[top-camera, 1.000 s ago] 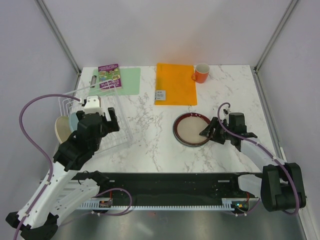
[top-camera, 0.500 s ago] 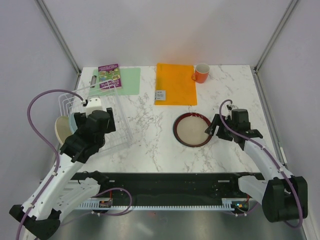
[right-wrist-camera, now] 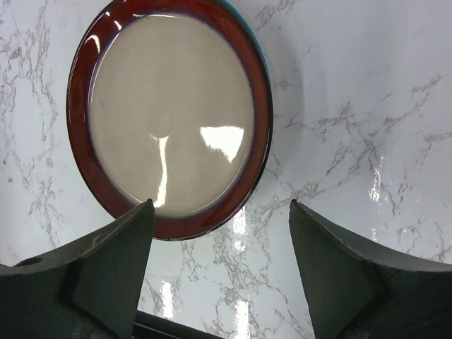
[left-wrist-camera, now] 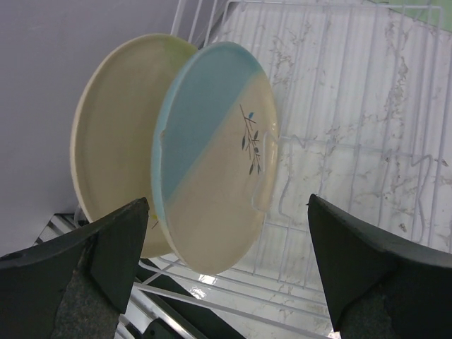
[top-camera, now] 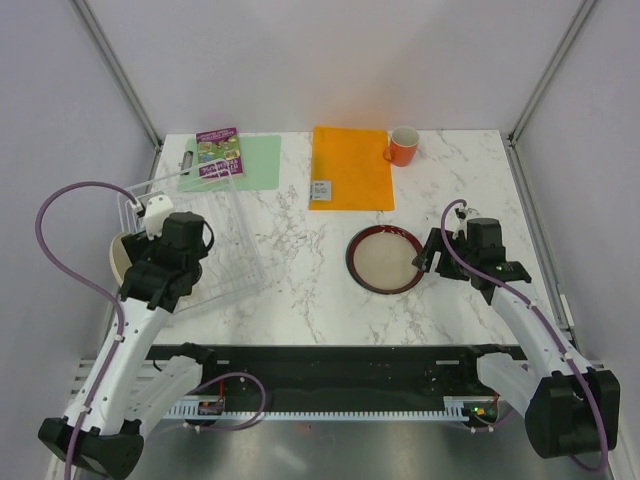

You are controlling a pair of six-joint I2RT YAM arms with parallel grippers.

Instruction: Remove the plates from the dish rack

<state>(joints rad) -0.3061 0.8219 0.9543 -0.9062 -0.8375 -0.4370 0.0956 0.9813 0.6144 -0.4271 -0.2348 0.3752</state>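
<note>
The dish rack point(top-camera: 235, 255) stands on the table point(top-camera: 300, 290) with 2 plates upright at its left end. One is a blue-and-beige plate point(left-wrist-camera: 212, 162) marked with a dark sprig, and just behind it is a cream plate point(left-wrist-camera: 116, 141). The left fingers point(left-wrist-camera: 113, 247) are spread wide over that end of the rack. In the wrist view they sit on either side of the blue-and-beige plate, gripping nothing. Well to the right of the rack, a red-brown-rimmed plate point(top-camera: 385, 258) lies flat on the table. The right fingers point(right-wrist-camera: 106, 261) hang spread over that plate's edge farther from the rack, holding nothing. Beyond the rack lie a green mat point(top-camera: 260, 165) and a booklet point(top-camera: 219, 152).
</note>
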